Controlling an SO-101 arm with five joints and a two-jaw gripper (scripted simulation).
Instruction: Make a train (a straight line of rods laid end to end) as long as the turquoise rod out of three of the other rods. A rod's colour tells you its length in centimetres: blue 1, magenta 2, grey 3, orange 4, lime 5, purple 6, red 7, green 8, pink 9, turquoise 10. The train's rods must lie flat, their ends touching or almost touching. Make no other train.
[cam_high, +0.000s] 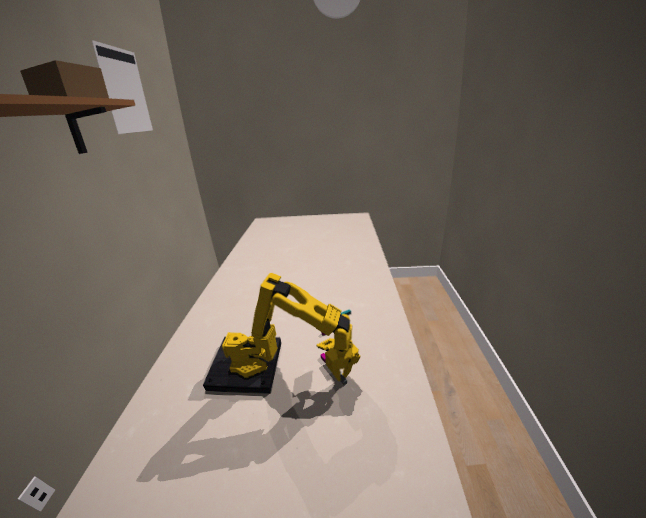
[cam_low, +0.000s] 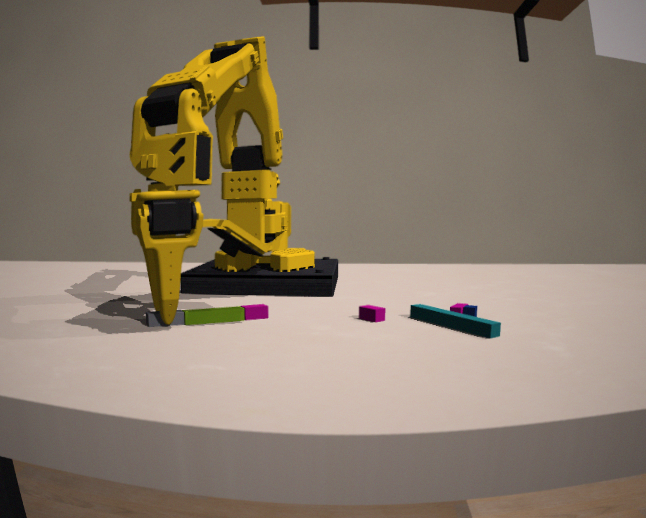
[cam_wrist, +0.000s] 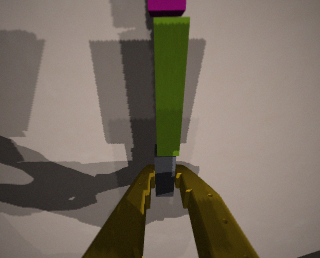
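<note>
My gripper (cam_low: 166, 318) (cam_wrist: 165, 190) (cam_high: 341, 379) points straight down at the table and is shut on a grey rod (cam_low: 153, 318) (cam_wrist: 164, 176), which lies flat on the table. The grey rod's far end meets a lime rod (cam_low: 213, 315) (cam_wrist: 170, 85), and a magenta rod (cam_low: 255, 311) (cam_wrist: 166, 5) touches the lime rod's other end, all in one straight line. The turquoise rod (cam_low: 454, 320) lies flat to the right in the exterior view. A second magenta rod (cam_low: 372, 312) lies alone between the line and the turquoise rod.
A third magenta rod (cam_low: 458, 307) and a blue rod (cam_low: 470, 310) lie just behind the turquoise rod. The arm's black base (cam_low: 269, 277) (cam_high: 242, 372) stands behind the line of rods. The table's edge (cam_high: 425, 377) drops to a wooden floor.
</note>
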